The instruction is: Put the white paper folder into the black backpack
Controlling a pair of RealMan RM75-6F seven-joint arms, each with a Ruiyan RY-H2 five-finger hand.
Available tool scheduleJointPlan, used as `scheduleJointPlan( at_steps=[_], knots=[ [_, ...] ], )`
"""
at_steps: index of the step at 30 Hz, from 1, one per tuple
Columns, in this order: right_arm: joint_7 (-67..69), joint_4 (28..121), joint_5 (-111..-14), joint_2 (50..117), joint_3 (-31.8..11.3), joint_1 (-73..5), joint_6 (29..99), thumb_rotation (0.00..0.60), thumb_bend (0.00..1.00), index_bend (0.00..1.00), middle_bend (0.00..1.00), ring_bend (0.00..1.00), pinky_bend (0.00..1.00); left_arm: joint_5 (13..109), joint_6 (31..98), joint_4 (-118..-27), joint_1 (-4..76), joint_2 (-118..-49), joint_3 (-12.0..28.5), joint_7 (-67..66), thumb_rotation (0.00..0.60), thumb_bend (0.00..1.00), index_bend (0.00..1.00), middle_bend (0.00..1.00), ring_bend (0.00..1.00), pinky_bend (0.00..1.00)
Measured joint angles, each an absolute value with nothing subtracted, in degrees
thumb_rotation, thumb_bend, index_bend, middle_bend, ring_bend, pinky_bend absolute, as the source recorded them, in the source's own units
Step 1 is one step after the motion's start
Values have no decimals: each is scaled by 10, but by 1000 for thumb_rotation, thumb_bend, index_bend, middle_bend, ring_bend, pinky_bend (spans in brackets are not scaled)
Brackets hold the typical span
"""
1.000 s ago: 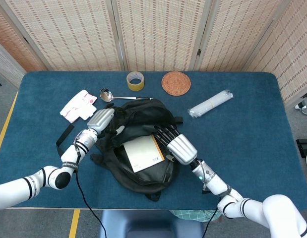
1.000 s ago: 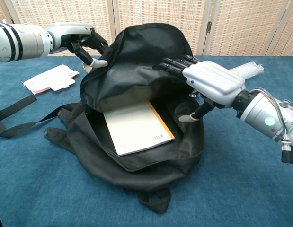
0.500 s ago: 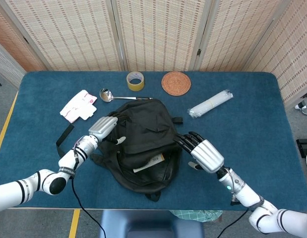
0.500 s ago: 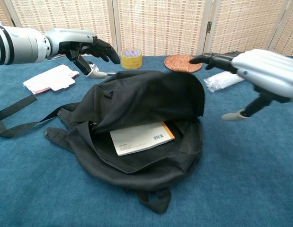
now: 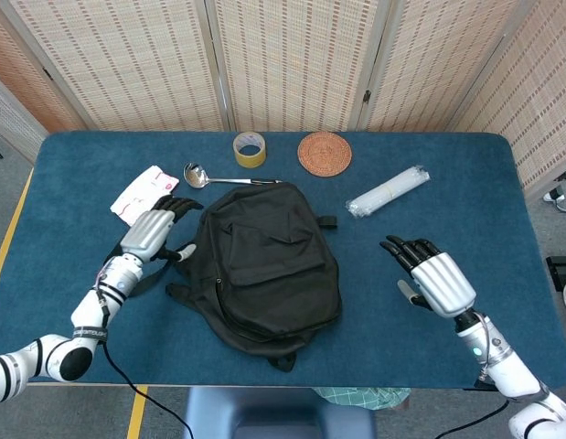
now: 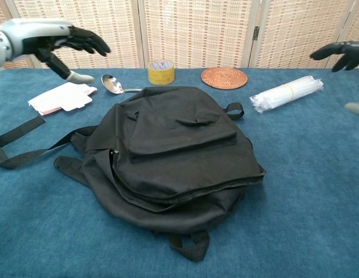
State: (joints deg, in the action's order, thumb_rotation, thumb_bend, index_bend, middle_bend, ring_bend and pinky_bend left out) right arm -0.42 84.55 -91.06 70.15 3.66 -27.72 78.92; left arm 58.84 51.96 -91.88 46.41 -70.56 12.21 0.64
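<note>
The black backpack [image 5: 264, 261] [image 6: 176, 153] lies flat in the middle of the blue table, its flap down over the opening. The white paper folder is hidden from both views. My left hand [image 5: 151, 230] [image 6: 51, 37] hovers open to the left of the bag, fingers spread, touching nothing. On the bag's right, well clear of it, my right hand [image 5: 433, 277] [image 6: 341, 52] is open too; the chest view catches only its fingers at the frame edge.
Behind the bag lie a metal spoon [image 5: 205, 176], a yellow tape roll [image 5: 250, 148], a round woven coaster [image 5: 325, 153] and a bundle of clear straws [image 5: 389, 192]. A white and pink packet [image 5: 143, 194] sits at the left. A loose strap [image 6: 22, 147] trails left.
Both hands let go of the backpack and drew away to either side. The flap dropped shut and the folder that showed in the opening is now covered.
</note>
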Motion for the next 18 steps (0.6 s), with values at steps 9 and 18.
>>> scheduleJointPlan(
  at_steps=[9,18],
  knots=[
    [-9,881,-848,659,32,-237,770,600,478,0,0,70,21,612,673,-931,362,-694,76,-66,600,384,186,123,100,0],
    [-6,896,-803,631,18,-173,804,600,477,0,0,67,9,677,830,-939,235,-690,29,-71,600,384,165,106,85,0]
  ],
)
